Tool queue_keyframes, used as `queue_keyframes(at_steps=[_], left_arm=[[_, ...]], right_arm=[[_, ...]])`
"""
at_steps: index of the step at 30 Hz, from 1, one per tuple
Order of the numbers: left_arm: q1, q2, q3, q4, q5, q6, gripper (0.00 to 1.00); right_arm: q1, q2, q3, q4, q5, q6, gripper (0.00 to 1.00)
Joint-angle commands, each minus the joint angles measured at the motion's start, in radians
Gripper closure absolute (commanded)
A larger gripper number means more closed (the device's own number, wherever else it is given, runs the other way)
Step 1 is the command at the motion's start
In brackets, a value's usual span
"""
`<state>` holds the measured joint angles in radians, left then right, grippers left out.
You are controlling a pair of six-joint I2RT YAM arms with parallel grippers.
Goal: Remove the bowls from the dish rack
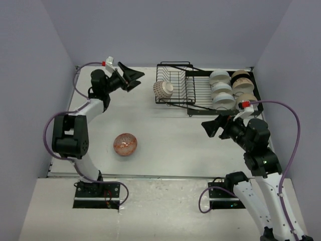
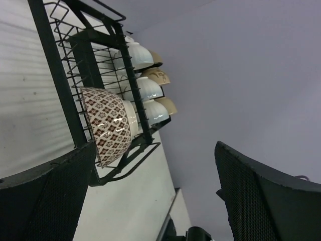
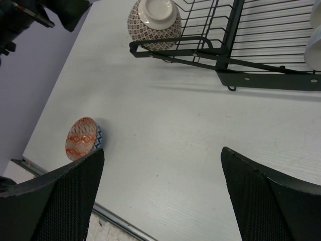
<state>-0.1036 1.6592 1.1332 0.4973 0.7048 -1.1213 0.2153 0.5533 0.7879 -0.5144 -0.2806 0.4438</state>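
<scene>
Bowls are spread over two places. The dish rack [image 1: 191, 88] is set at 2 o'clock on the table [image 1: 170, 150]. Three white bowls [image 1: 221, 89] and three beige bowls [image 1: 243, 86] are lined up in two rows in its wider part, toward 3 o'clock. A brown patterned bowl [image 1: 163, 89] is tipped on its side at the 9 o'clock end of the slotted basket [image 1: 173, 70], its foot turned toward 3 o'clock. An orange-lined bowl [image 1: 125, 144] is found alone on the table at 8 o'clock, well apart from the rack. The left claw [image 1: 131, 78] is held wide at 11 o'clock, near the basket, with nothing between its fingers. The right claw [image 1: 213, 126] is likewise spread wide and empty at 3 o'clock, near the rack's 6 o'clock edge.
</scene>
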Motion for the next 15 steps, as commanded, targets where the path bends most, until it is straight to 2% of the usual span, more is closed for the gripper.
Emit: queue_keyframes(at_steps=[1, 5, 15], left_arm=[[0.034, 0.127, -0.016, 0.403, 0.222, -0.257, 0.0], [0.024, 0.223, -0.019, 0.565, 0.242, -0.365, 0.0], [-0.028, 0.369, -0.049, 0.699, 0.225, -0.466, 0.04]], right_arm=[[-0.002, -0.009, 0.007, 0.034, -0.026, -0.022, 0.01], [-0.004, -0.006, -0.001, 0.045, -0.06, -0.02, 0.01], [-0.002, 0.003, -0.018, 0.057, -0.065, -0.016, 0.01]])
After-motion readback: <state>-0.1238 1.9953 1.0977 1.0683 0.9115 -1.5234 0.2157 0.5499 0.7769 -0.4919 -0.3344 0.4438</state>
